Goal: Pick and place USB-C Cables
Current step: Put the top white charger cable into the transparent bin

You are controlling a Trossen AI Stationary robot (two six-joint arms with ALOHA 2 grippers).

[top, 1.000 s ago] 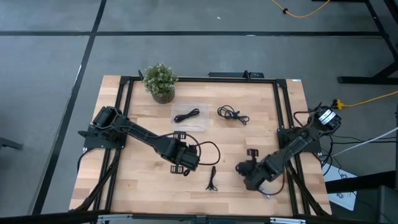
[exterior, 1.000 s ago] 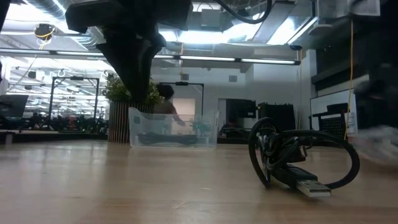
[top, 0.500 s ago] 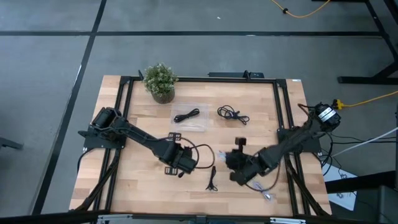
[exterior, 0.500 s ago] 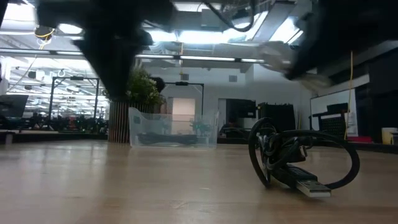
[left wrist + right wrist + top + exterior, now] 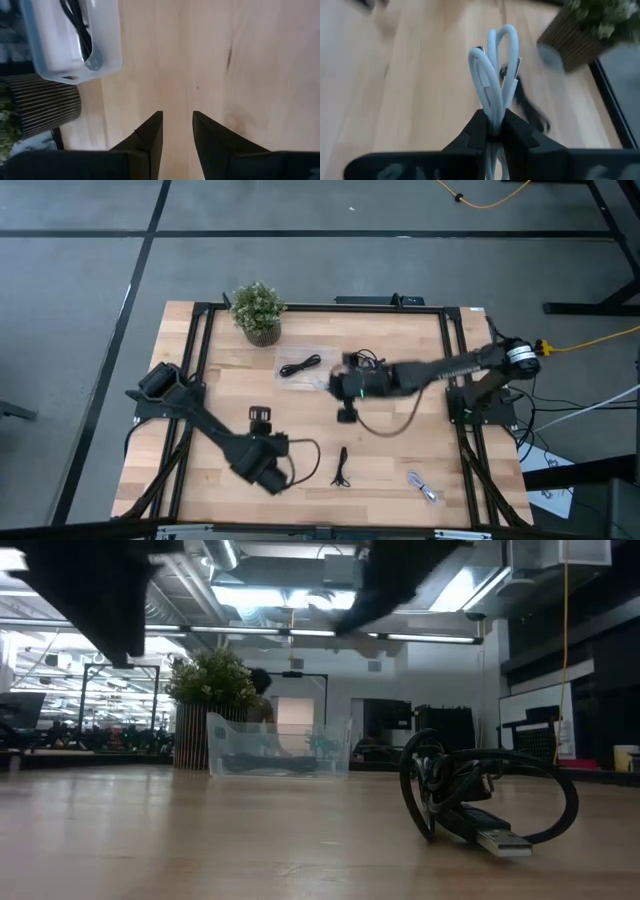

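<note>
My right gripper [image 5: 492,131] is shut on a white cable [image 5: 495,75] and hovers over mid-table [image 5: 340,383], beside a clear container [image 5: 305,368]. A black cable [image 5: 300,365] lies in that container. A second black cable [image 5: 375,363] lies at the far middle. A third, coiled with a silvery plug [image 5: 480,800], rests on the table near the front edge [image 5: 342,471]. My left gripper [image 5: 177,130] is open and empty, above the near-left part of the table [image 5: 262,465]. My right gripper pinches the white cable's bundled strands [image 5: 493,116] between its two fingers. Two loops [image 5: 502,47] stick out past the fingertips. The bundle is lifted clear of the table.
A potted plant [image 5: 258,311] stands at the far left corner, just behind the container. A small white-grey item [image 5: 423,487] lies near the right front. The middle of the wooden table [image 5: 230,395] is bare.
My right gripper has swung from the near right of the table toward the far edge and leftward, up to the container, carrying the white cable. My left gripper has drawn back toward the near-left edge.
</note>
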